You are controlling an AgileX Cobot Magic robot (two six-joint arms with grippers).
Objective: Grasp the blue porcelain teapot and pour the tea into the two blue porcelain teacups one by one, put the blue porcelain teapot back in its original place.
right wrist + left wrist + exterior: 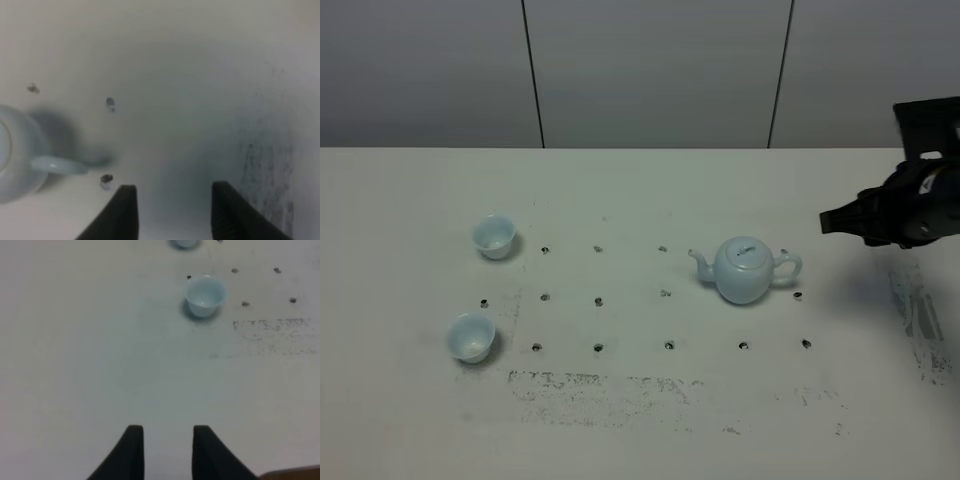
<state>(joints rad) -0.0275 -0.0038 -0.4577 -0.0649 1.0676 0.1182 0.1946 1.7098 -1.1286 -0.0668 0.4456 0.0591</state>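
Observation:
The blue porcelain teapot (745, 269) stands upright on the white table, spout to the left, loop handle to the right. It also shows at the edge of the right wrist view (20, 152). The two blue porcelain teacups stand at the left: one farther back (494, 236), one nearer (471, 336). The nearer teacup also shows in the left wrist view (204, 295), and the other cup's base (184, 243) shows at that view's edge. My right gripper (835, 221) is open and empty, above the table to the right of the teapot's handle. My left gripper (167, 447) is open and empty, off the exterior view.
The white table (640, 420) has rows of small dark holes (598, 347) around the teapot and dark scuff marks (610, 385) near its front. A grey panelled wall (650, 70) runs behind the table.

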